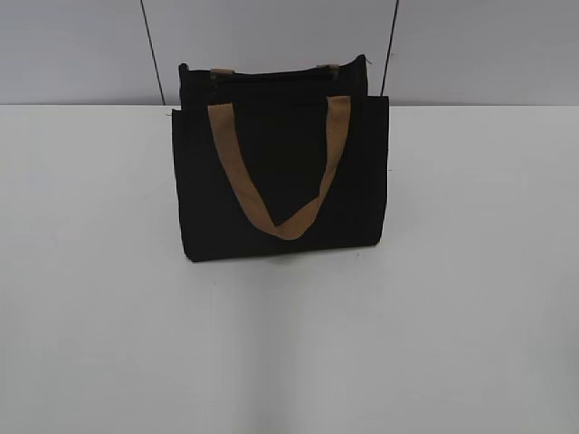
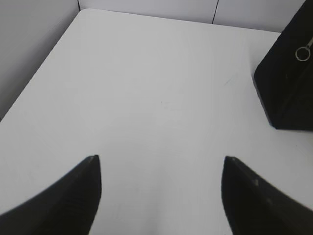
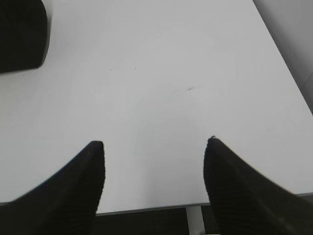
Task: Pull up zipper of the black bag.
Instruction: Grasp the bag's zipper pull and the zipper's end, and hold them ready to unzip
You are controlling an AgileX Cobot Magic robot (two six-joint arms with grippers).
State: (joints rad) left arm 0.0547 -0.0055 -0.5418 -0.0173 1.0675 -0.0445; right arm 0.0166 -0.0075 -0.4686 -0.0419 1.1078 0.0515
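The black bag (image 1: 280, 181) stands upright at the middle of the white table, a tan strap (image 1: 276, 172) hanging down its front. Its top edge with the zipper line (image 1: 271, 74) is barely made out. In the left wrist view the bag's end (image 2: 288, 83) shows at the right edge with a small silver ring (image 2: 303, 53) of the zipper pull. In the right wrist view a corner of the bag (image 3: 22, 34) shows top left. My left gripper (image 2: 161, 161) is open and empty over bare table, left of the bag. My right gripper (image 3: 154, 144) is open and empty near the table's front edge.
The white table (image 1: 109, 316) runs wide on both sides of the bag. A grey wall (image 1: 470, 45) with dark seams stands behind. The table's front edge (image 3: 146, 209) and a white leg (image 3: 194, 220) show in the right wrist view. Neither arm shows in the exterior view.
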